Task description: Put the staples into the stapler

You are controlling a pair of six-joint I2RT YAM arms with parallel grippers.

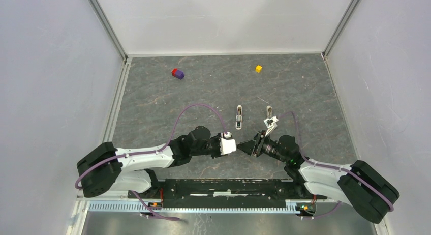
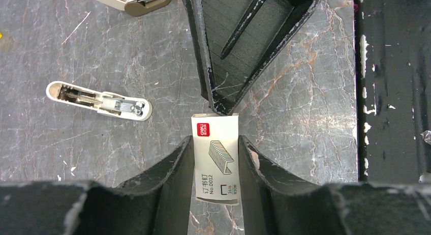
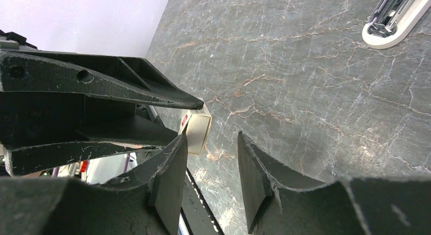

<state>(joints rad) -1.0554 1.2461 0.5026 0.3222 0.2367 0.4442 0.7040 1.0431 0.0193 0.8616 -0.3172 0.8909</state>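
Observation:
My left gripper is shut on a small white staple box and holds it low over the table; the box shows between its fingers in the left wrist view. My right gripper is open and empty, its tips facing the box's end; the box lies just beyond my right gripper. A white stapler lies open on the table beyond the grippers, grey metal showing. A second stapler stands to its right with its arm raised.
A red and purple cube sits at the far left and a yellow cube at the far right. Walls enclose the grey marbled table. The black mounting rail runs along the near edge.

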